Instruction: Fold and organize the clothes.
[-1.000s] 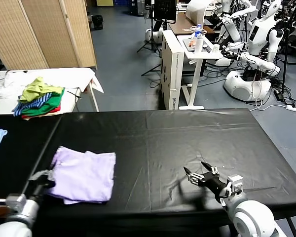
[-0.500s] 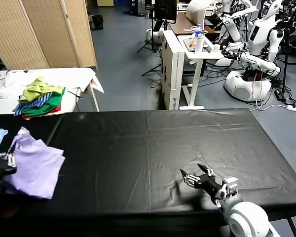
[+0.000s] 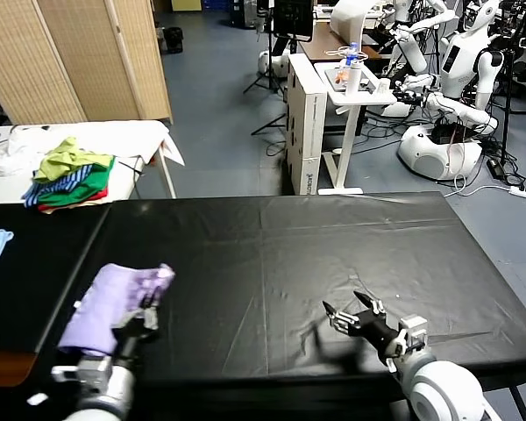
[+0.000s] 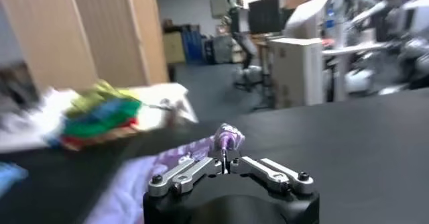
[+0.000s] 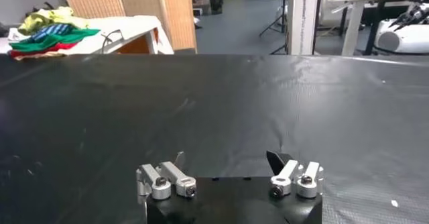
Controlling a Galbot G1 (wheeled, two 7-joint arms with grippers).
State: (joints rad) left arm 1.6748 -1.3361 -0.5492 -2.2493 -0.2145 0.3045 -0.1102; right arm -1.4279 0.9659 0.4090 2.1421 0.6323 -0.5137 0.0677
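While left arm grips shirt, right idles

Black table carries lavender T-shirt, bunched at near left edge. Left gripper is clamped on its fabric. Right gripper, jaws spread wide, hovers empty over near right.

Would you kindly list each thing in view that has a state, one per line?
T-shirt: bunched, one edge pinched and lifted by the left hand.
Left hand: shut on the T-shirt.
Right hand: open, empty, just above the black table.
Clothes pile: heaped on the white side table.
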